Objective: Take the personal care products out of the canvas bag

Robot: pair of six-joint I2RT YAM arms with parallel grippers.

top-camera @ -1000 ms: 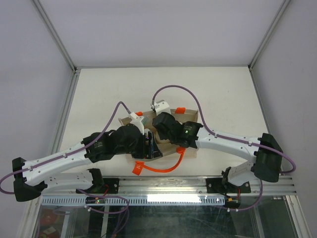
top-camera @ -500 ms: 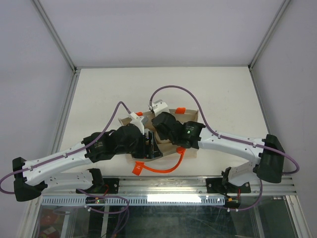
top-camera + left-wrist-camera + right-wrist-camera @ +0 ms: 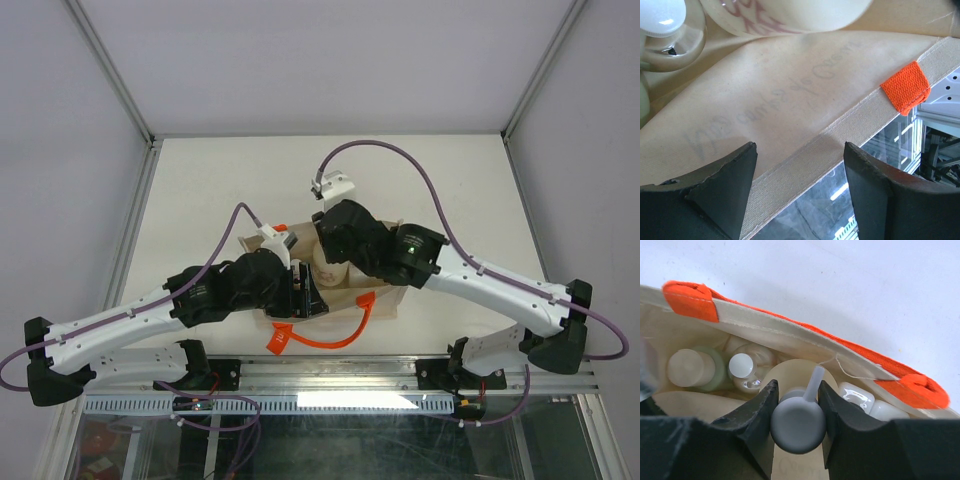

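Observation:
The canvas bag (image 3: 385, 300) lies near the table's front edge, its orange handle (image 3: 330, 335) trailing forward. My right gripper (image 3: 797, 387) is shut on the grey pump head (image 3: 798, 425) of the cream bottle (image 3: 332, 272), which stands at the bag's mouth. Its pink print (image 3: 785, 15) shows in the left wrist view. Other bottles stay inside: a round-capped one (image 3: 690, 367), a shiny one with a white cap (image 3: 742, 365) and a white square one (image 3: 856, 395). My left gripper (image 3: 800, 147) is open, its fingers astride the bag's woven rim (image 3: 805, 160) without pinching it.
An orange tab (image 3: 906, 87) sits on the bag's rim to the right of my left fingers. The table's front rail (image 3: 330, 375) and glass edge lie just below the bag. White walls close off the far side and both flanks.
My right wrist has risen and swung toward the far side, drawing the cream bottle up at the bag's mouth. The left arm has stayed almost where it was.

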